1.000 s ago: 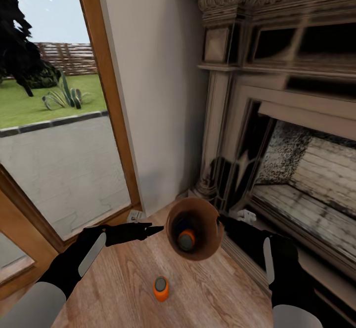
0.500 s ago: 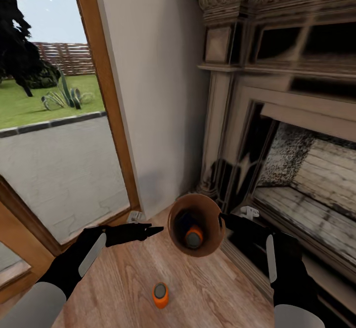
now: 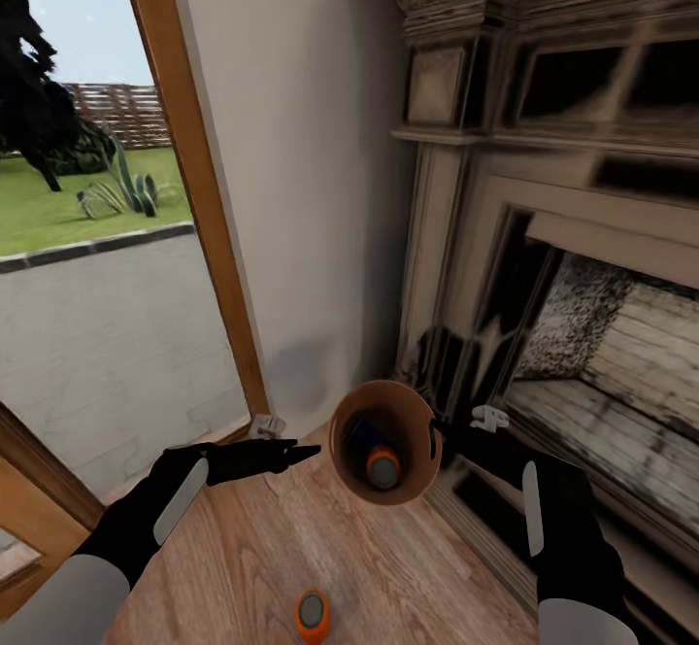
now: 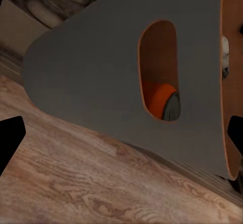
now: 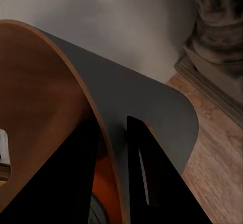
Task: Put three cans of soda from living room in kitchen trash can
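- The bin (image 3: 384, 441) is held up off the wood floor (image 3: 243, 567) by the right end effector (image 3: 439, 434), which is clamped over its rim, one finger inside and one outside, as the right wrist view shows.
- One orange can (image 3: 382, 467) is seen lying inside the bin, also visible through the handle slot (image 4: 158, 70) in the left wrist view.
- The left end effector (image 3: 306, 452) is parked just beside the bin, spread open and empty.
- Since a second ago the second orange can (image 3: 312, 616) has slid toward the frame's bottom and the fireplace (image 3: 582, 266) has shifted, so probably the camera moved. That can is left on the floor, so pickup isn't done.
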Controlling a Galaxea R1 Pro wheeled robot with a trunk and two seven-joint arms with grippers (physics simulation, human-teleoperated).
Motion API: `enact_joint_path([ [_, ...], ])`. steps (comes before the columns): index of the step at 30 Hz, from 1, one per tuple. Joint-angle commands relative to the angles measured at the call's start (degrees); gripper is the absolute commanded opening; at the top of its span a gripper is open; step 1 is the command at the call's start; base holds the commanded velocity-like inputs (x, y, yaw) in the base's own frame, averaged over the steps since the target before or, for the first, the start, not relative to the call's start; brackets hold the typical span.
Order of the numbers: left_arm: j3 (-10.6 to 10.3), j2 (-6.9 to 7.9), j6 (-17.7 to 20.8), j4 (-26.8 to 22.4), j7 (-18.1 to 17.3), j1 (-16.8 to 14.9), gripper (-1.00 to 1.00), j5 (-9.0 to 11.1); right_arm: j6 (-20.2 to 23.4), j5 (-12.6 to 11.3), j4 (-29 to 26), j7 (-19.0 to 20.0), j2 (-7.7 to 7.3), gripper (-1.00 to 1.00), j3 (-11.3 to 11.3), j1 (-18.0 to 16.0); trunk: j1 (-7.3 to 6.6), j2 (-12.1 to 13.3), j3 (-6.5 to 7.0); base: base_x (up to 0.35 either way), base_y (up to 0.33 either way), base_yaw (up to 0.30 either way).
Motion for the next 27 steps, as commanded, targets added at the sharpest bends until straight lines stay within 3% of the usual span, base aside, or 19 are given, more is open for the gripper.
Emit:
enact_joint_path([
  [1,0.00,0.00,0.01,0.01,0.00,0.00,1.00,0.00,0.68,-1.69,-0.05,0.09,0.01,-1.00,0.02,-0.02,-0.01,0.00,0.01,0.003,0.000,0.000],
  [27,0.00,0.00,0.01,-0.06,-0.36,0.00,1.00,0.00,3.04,-1.60,-1.62,0.09,0.01,-1.00,0.02,-0.02,-0.01,0.00,0.01,0.000,0.000,0.000],
])
